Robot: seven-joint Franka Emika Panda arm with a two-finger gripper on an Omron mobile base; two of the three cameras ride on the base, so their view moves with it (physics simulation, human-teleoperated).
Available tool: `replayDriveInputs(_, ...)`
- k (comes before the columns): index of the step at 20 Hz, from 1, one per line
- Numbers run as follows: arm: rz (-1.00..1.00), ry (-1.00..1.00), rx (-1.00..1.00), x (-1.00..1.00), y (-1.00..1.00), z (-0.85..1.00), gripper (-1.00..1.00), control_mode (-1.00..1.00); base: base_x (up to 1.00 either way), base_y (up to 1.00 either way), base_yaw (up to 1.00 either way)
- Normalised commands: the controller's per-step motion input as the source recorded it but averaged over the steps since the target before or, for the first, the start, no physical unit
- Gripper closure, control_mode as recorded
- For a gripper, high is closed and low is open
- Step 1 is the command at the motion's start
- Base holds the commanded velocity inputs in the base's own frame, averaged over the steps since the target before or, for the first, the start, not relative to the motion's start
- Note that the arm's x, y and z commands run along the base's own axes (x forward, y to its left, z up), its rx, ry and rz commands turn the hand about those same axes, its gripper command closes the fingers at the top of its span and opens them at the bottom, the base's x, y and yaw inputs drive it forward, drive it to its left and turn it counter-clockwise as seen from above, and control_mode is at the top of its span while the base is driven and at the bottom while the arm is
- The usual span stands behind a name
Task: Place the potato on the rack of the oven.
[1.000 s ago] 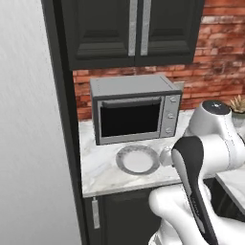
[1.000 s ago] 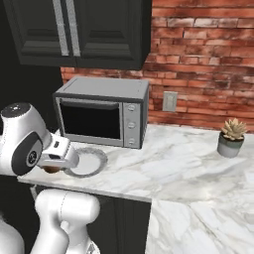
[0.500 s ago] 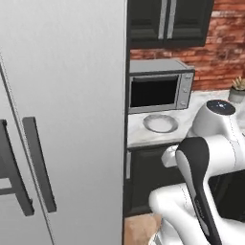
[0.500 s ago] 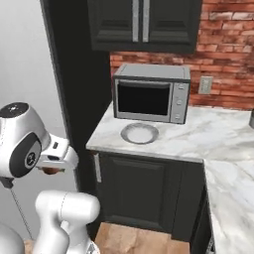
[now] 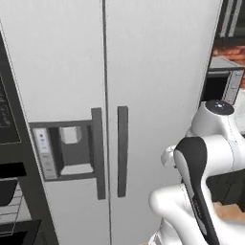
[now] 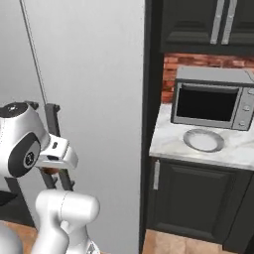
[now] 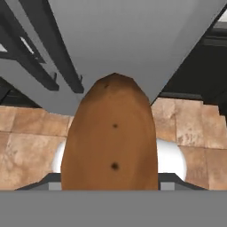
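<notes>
- Left base view: the white arm stands before a grey two-door refrigerator (image 5: 143, 72) with a dispenser (image 5: 67, 148); at the lower left edge, wire bars that are probably the rack (image 5: 10, 210).
- Right base view: a brown sliver under the wrist may be the potato (image 6: 49, 170); a microwave (image 6: 213, 101) and plate (image 6: 203, 140) sit on the counter.
- Hand view: the gripper (image 7: 111, 184) is clamped on the potato (image 7: 111, 142), above tan floor tiles.

A tall grey fridge (image 5: 119, 72) is standing beside dark cabinets (image 6: 198, 208), a marble counter (image 6: 163, 141), brick wall (image 6: 198, 62) and tan floor tiles (image 7: 26, 142).
</notes>
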Motion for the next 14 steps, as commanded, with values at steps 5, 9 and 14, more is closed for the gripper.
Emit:
replayDriveInputs(5, 0.0, 0.0, 0.0, 0.0, 0.0, 0.0, 1.0, 1.0, 0.41, 0.93, 0.33)
replayDriveInputs(9, 0.0, 0.0, 0.0, 0.0, 0.0, 0.0, 1.0, 1.0, 0.56, 0.78, 0.4)
replayDriveInputs(14, 0.0, 0.0, 0.0, 0.0, 0.0, 0.0, 1.0, 1.0, 0.58, 0.5, 0.26)
